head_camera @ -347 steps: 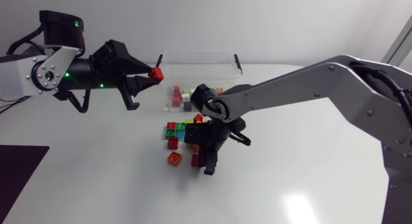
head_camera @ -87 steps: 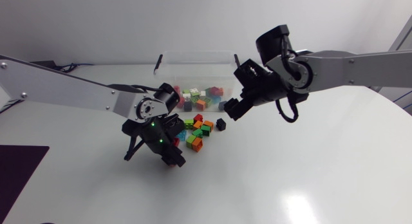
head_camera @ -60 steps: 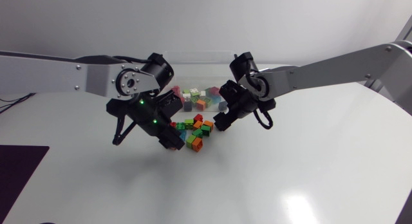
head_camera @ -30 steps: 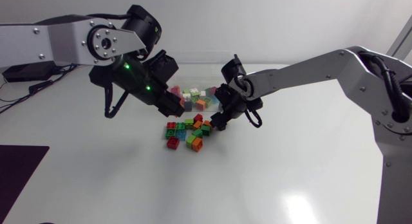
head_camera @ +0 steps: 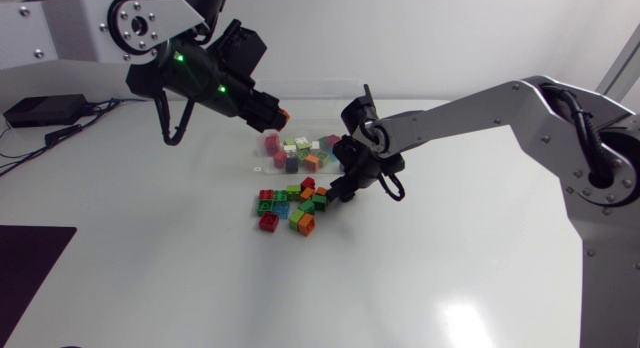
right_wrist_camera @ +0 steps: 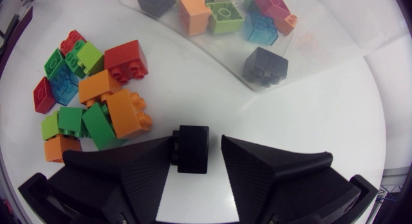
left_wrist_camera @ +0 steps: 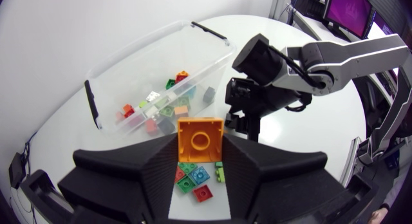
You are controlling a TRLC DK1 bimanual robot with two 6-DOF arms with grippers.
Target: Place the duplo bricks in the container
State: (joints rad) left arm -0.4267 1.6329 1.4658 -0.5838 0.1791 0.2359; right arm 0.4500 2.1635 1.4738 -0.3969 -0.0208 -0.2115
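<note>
Duplo bricks (head_camera: 290,210) in red, green, orange and blue lie heaped on the white table (head_camera: 450,278) in our overhead view, just in front of the clear plastic container (head_camera: 335,108), which already holds several. Our left gripper (head_camera: 272,113) hangs raised near the container, while our right gripper (head_camera: 338,188) sits low at the heap's edge. From the left wrist, a square orange brick (left_wrist_camera: 201,130) is pinched from both sides, with the open container ahead and below; we judge the release should wait until it is squarely over the rim. From the right wrist, a small black brick (right_wrist_camera: 193,152) lies on the table between parted fingers (right_wrist_camera: 257,166), against one and clear of the other. Centring before closing should spare the neighbouring heap.
</note>
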